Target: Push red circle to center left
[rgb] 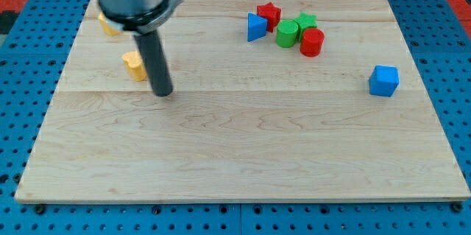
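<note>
The red circle [312, 42] is a short red cylinder at the view's upper right of the wooden board [243, 154]. It touches a green circle [287, 33] on its left and sits just below a green star [306, 20]. A red star [268, 14] and a blue triangle [255, 26] lie further left in the same cluster. My tip [162, 92] rests on the board at the view's left, far from the red circle, just right of a yellow block [135, 65].
A blue cube [383, 80] stands alone at the view's right. A second yellow block [109, 25] is partly hidden behind the arm at the view's upper left. A blue pegboard [22, 80] surrounds the board.
</note>
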